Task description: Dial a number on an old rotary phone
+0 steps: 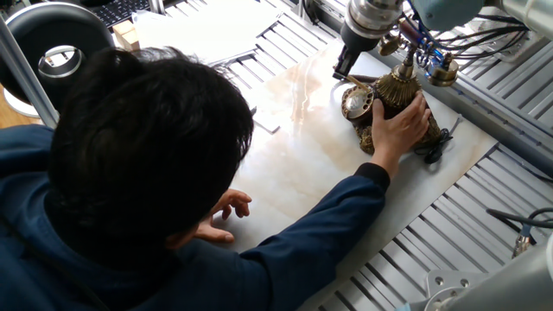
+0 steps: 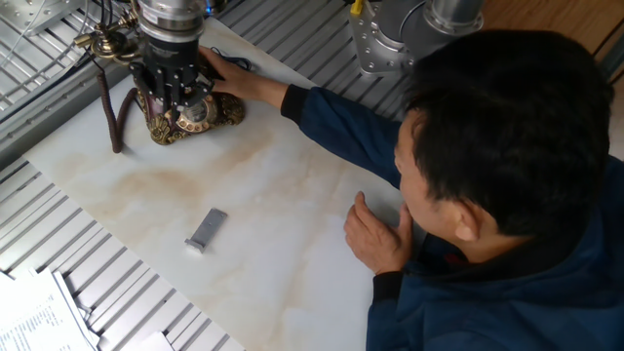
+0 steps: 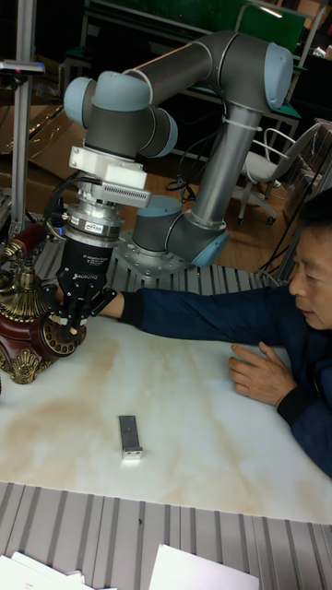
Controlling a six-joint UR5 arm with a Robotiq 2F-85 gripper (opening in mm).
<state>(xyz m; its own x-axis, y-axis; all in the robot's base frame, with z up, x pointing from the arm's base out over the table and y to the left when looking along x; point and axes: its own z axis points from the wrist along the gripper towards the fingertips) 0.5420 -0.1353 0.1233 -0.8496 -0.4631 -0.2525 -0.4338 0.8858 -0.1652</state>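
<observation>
phone point(image 2: 185, 112) at the far end of the marble table point(image 2: 292, 224), steadied by a man's hand point(image 1: 399, 125) | gripper point(image 3: 68, 324) at its dial point(image 1: 355, 102) | jaws: cannot tell | small grey block point(image 2: 206, 230) well apart

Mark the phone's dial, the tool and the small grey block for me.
round coppery finger dial point(image 1: 355, 102), one fixed view, dial face.
tool point(image 3: 70, 322), tall fixed view, between fingertips.
small grey metal block point(image 2: 206, 229), the other fixed view, top face.
</observation>
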